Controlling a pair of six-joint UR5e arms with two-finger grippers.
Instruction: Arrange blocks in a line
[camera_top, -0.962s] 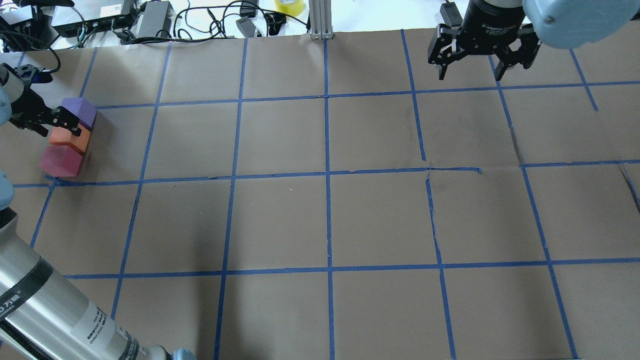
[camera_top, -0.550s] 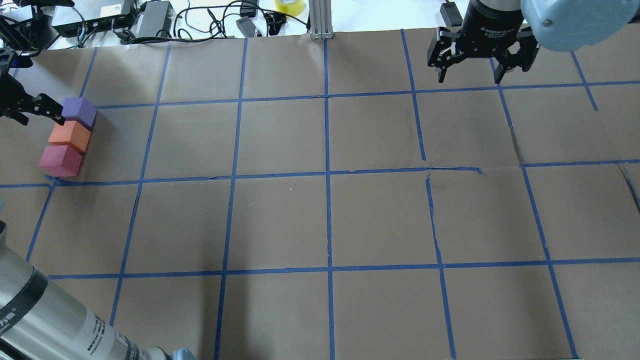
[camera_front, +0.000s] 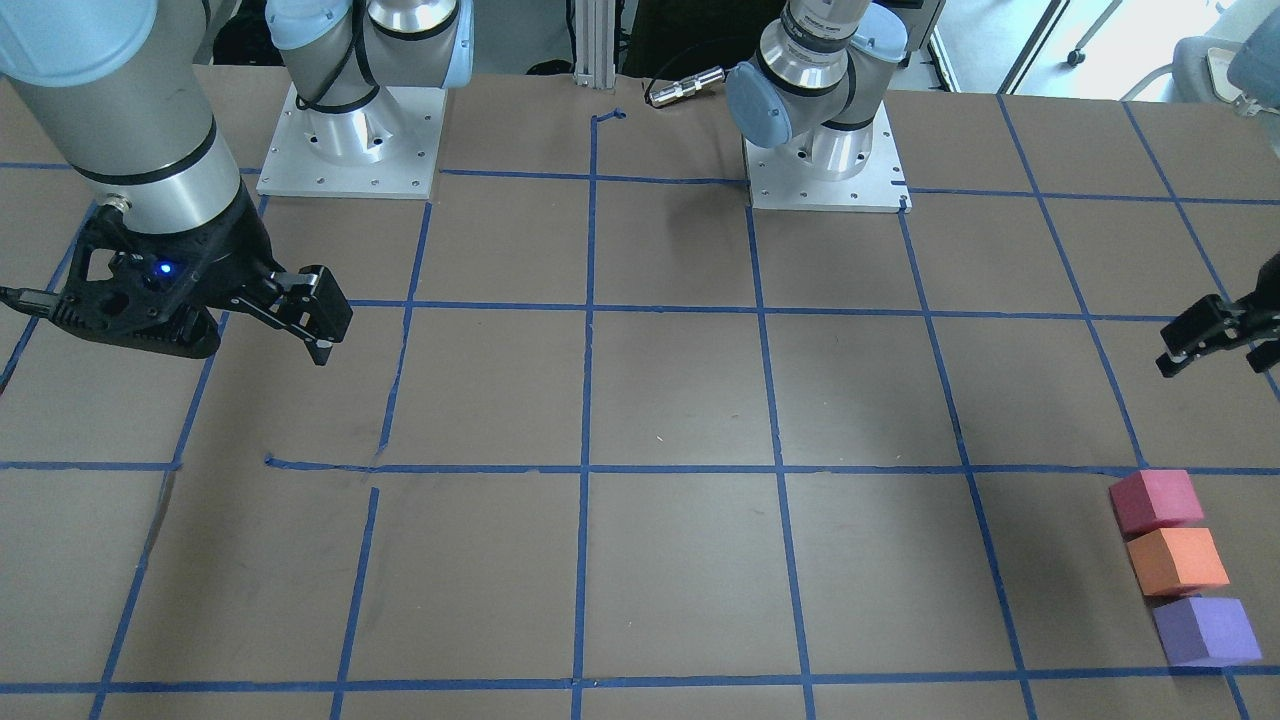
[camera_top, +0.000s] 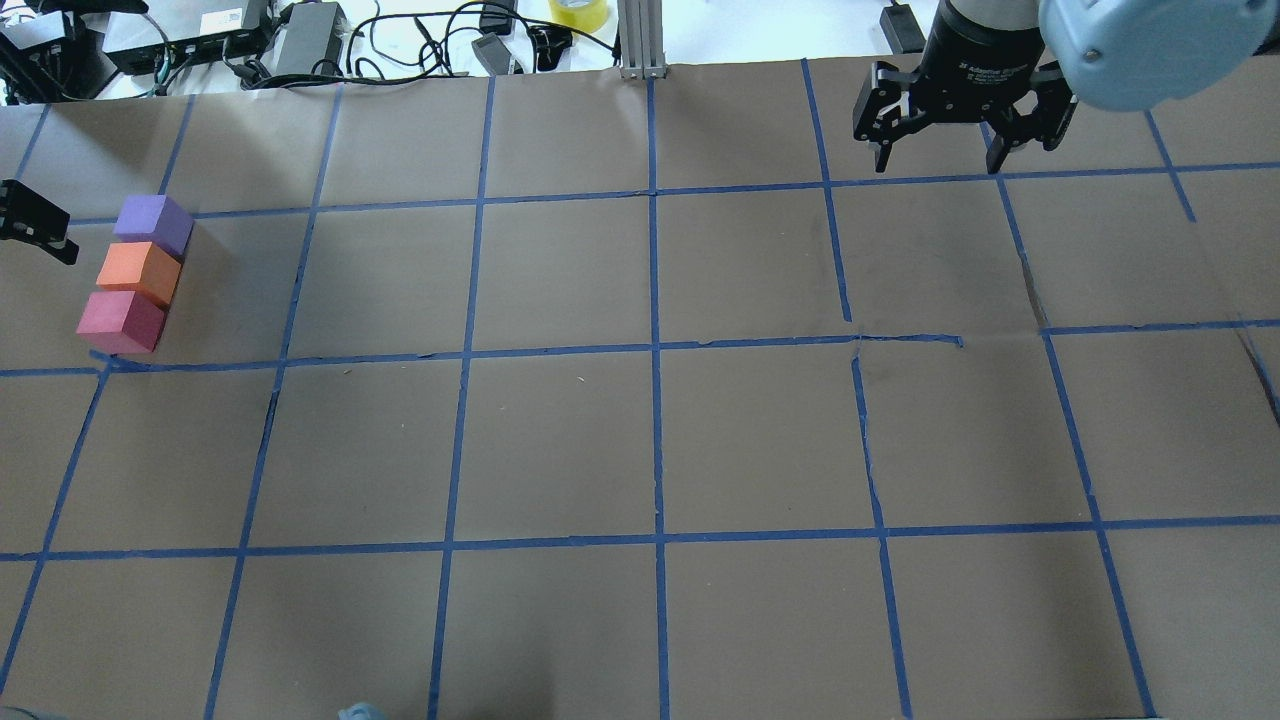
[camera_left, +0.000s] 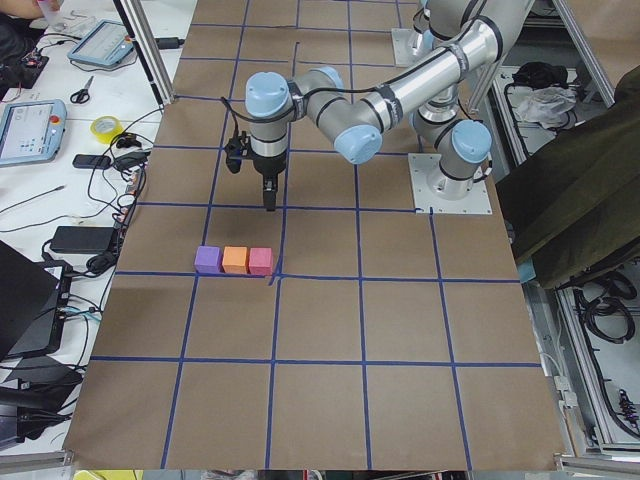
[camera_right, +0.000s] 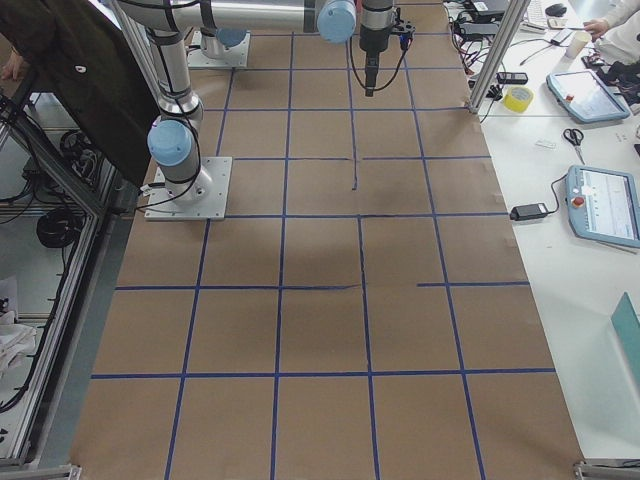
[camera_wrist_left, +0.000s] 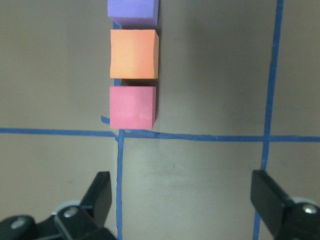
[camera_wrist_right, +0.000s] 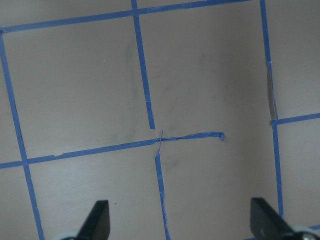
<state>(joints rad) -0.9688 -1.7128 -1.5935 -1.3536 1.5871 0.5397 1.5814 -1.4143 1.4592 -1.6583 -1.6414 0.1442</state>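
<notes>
— At the table's left end, the left gripper (camera_wrist_left: 182, 197) hangs wide open and empty, just short of the row.
— Matte, square-edged foam: red-pink block (camera_wrist_left: 132, 107), orange block (camera_wrist_left: 133, 54), purple block (camera_wrist_left: 132, 11), packed close in a line on the flat brown table top.
— And the right gripper (camera_top: 937, 155)?
— Wide open too, gripping nothing, well apart.

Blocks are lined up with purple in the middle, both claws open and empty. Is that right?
No: the orange block sits in the middle, between the purple block and the red-pink block, as the overhead view shows. Left claw and right claw are open and empty.
</notes>
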